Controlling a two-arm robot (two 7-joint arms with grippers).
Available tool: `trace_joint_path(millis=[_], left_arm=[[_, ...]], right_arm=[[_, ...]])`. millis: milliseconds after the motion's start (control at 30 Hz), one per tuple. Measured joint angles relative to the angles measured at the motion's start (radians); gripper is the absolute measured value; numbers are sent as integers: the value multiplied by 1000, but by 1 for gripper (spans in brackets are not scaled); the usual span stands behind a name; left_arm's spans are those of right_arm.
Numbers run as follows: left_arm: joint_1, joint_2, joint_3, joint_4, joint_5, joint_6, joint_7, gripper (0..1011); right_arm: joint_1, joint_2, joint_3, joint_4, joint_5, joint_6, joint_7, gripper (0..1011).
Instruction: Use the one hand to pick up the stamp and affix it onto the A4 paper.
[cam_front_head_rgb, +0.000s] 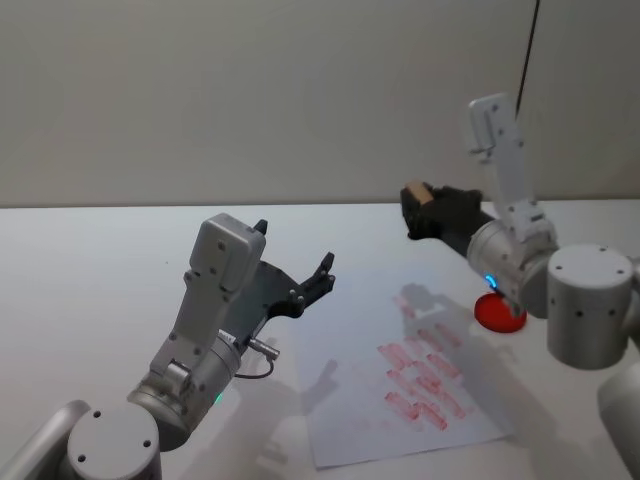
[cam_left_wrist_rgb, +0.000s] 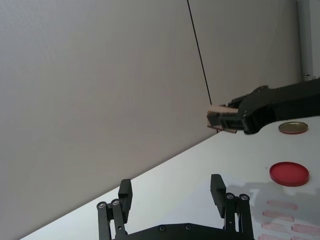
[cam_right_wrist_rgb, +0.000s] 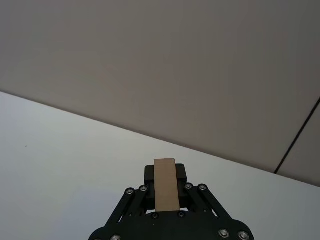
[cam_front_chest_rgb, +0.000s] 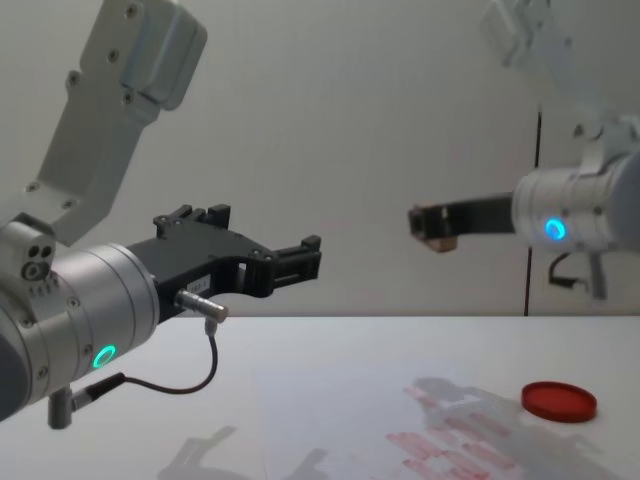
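The pick-up is done: my right gripper (cam_front_head_rgb: 417, 212) is clamped on the stamp (cam_front_head_rgb: 418, 192) and holds it high in the air, toward the far side of the table. What is left is setting it down. The paper has bare room left of the red prints (cam_front_head_rgb: 425, 385), and the ink pad (cam_front_head_rgb: 498, 313) lies near its right edge. My left gripper (cam_front_head_rgb: 295, 248) hangs with fingers apart, well aside.

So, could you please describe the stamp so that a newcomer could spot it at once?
Start at the white table, then the A4 paper with red prints. Raised beyond it, the right claw is shut on the stamp; the left claw hangs open, empty. The stamp is a small tan rectangular block, unlike the flat red ink pad on the table.
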Motion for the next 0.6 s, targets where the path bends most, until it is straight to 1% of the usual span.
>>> trace_joint_path(millis=[100, 267, 433, 600], left_arm=[[0, 0, 0, 0, 0, 0, 0, 993], [0, 0, 0, 0, 0, 0, 0, 993], [0, 0, 0, 0, 0, 0, 0, 993], [0, 0, 0, 0, 0, 0, 0, 993]], right_arm=[[-14, 12, 10, -37, 2, 11, -20, 217], [-33, 31, 25, -67, 3, 29, -47, 217], [-52, 50, 41, -76, 4, 44, -66, 217], [-64, 64, 52, -67, 1, 53, -73, 217]])
